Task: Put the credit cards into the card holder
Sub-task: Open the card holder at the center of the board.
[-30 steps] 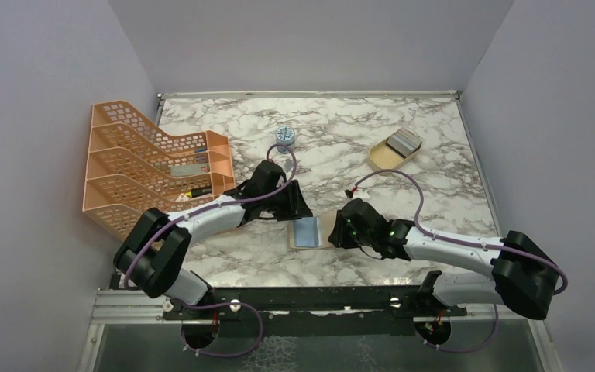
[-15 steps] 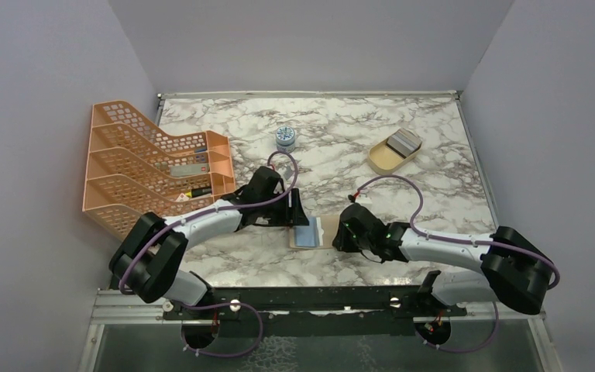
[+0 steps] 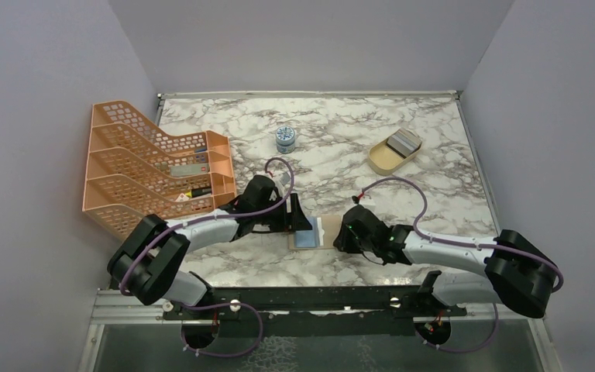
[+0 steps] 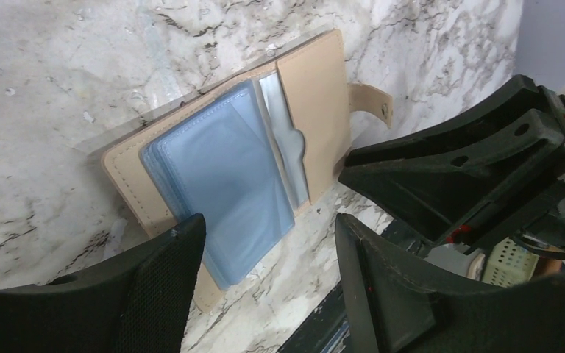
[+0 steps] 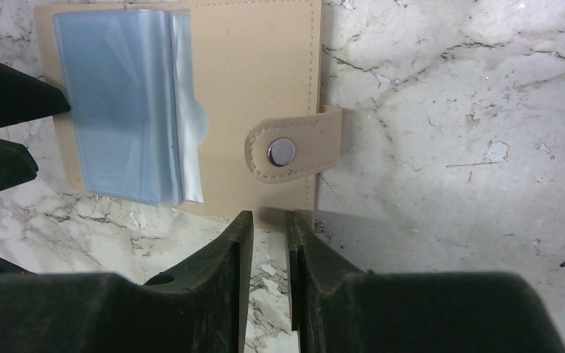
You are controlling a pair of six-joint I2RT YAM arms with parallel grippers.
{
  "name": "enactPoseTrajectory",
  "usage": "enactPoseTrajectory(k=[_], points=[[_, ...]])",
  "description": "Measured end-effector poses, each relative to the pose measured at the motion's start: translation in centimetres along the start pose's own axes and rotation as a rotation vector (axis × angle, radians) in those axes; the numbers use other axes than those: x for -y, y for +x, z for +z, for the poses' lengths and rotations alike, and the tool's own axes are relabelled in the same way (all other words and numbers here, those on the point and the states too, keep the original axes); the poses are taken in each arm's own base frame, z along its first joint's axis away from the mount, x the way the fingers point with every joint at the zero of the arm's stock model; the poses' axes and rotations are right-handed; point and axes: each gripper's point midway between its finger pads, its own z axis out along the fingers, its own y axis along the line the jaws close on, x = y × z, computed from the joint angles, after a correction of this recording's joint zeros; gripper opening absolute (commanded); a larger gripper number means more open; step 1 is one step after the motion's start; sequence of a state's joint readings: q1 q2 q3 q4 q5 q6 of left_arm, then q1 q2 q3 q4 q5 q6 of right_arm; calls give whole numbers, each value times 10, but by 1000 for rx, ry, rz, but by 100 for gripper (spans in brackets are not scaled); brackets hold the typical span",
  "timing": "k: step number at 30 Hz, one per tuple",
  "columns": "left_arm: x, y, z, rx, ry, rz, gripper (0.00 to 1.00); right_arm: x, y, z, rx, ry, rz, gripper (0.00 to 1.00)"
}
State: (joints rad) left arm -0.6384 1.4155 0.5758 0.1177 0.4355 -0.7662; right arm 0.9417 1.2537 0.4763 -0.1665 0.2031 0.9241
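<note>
The card holder [image 3: 319,232] lies open on the marble: tan cover, snap tab [image 5: 287,151], pale blue pockets [image 4: 224,184]. A silvery sheet [image 4: 285,126] shows between pockets and cover; I cannot tell if it is a card. My left gripper [image 3: 300,219] sits low at the holder's left end, open, its fingertips [image 4: 180,243] over the pockets' edge with nothing between them. My right gripper [image 5: 268,218] rests at the holder's near right edge, its jaws a narrow gap apart with bare marble between. Silvery credit cards [image 3: 403,141] lie in a beige dish [image 3: 382,160] at the back right.
An orange tiered file rack [image 3: 147,167] fills the left side, close behind my left arm. A small round blue-and-white tin [image 3: 285,137] stands at the back middle. A black rail [image 3: 310,298] runs along the table's near edge. Grey walls enclose three sides.
My left gripper has come down and nearer onto the holder's left end and opened wider. My right gripper has shifted slightly; its jaws narrowed a little.
</note>
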Motion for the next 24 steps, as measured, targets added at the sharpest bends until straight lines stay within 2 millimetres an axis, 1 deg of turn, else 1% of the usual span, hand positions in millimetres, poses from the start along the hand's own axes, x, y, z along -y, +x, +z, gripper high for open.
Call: enactPoseTrajectory(k=[4, 9, 12, 15, 18, 21, 24], points=[[5, 1, 2, 11, 47, -16, 64, 3, 1, -3, 6, -2, 13, 23], [5, 2, 1, 14, 50, -32, 66, 4, 1, -3, 11, 1, 20, 22], [0, 2, -7, 24, 2, -28, 67, 4, 1, -3, 11, 2, 23, 22], [0, -6, -19, 67, -44, -2, 68, 4, 1, -3, 11, 2, 24, 22], [-2, -12, -26, 103, -74, 20, 68, 5, 1, -3, 11, 2, 24, 22], [-10, -12, -25, 102, -103, 20, 66, 5, 2, -3, 14, -1, 25, 22], [-19, -6, -17, 74, -127, 4, 65, 5, 2, -3, 20, -9, 30, 22]])
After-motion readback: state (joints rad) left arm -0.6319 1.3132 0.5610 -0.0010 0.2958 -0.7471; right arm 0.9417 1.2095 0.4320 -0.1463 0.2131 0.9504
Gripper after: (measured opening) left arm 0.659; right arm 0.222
